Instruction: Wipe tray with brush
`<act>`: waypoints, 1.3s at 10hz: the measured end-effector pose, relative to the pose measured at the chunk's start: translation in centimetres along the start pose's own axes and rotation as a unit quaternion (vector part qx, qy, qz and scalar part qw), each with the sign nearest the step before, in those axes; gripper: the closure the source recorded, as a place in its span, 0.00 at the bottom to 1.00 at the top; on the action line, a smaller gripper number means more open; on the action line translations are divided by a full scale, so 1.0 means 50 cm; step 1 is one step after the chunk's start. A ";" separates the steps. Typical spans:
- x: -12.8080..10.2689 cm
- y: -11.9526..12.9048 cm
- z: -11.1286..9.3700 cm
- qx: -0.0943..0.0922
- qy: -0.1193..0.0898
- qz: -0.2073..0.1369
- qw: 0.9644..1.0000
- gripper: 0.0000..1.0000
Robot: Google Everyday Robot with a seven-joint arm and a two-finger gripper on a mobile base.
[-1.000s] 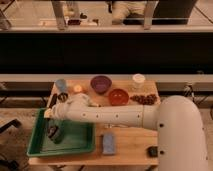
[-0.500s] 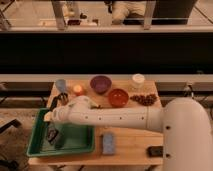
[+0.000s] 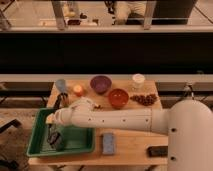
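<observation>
— Wooden desk (image 3: 131, 144) first: what lies nearest?

— Along the front edge, a flat black device (image 3: 157, 151) on the right and a blue-grey sponge (image 3: 108, 142) to its left, apart from each other on bare wood.

— And the tray?

— The green tray (image 3: 75, 140) fills the front left corner, just beside the sponge. The brush (image 3: 56, 141) is inside it, a dark block in the left half. The claw (image 3: 52, 131) is right above the brush, inside the rim.

— Clamped on it?

— The claw is together, but I cannot tell whether it is gripping; it and the brush run into one dark shape.

— What stands in the way?

— The white arm (image 3: 110, 119). It reaches from the right across the middle of the desk and covers the tray's back right corner.

— Farther back?

— A red bowl (image 3: 118, 98) with a pile of brown bits (image 3: 145, 99) to its right. Behind them sit a purple bowl (image 3: 100, 83), a small orange thing (image 3: 78, 90), a blue cup (image 3: 61, 86) at the left and a white cup (image 3: 138, 80) at the right. Behind the desk is a dark wall (image 3: 105, 52), and above it a seated person (image 3: 131, 10) partly shows.
</observation>
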 end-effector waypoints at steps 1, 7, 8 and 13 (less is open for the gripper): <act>0.011 0.026 -0.011 -0.007 0.013 0.009 1.000 0.98; 0.043 0.150 -0.067 -0.052 0.064 0.046 0.995 0.98; 0.043 0.172 -0.083 -0.064 0.070 0.049 0.994 0.98; 0.043 0.205 -0.138 -0.089 0.085 0.045 0.991 0.98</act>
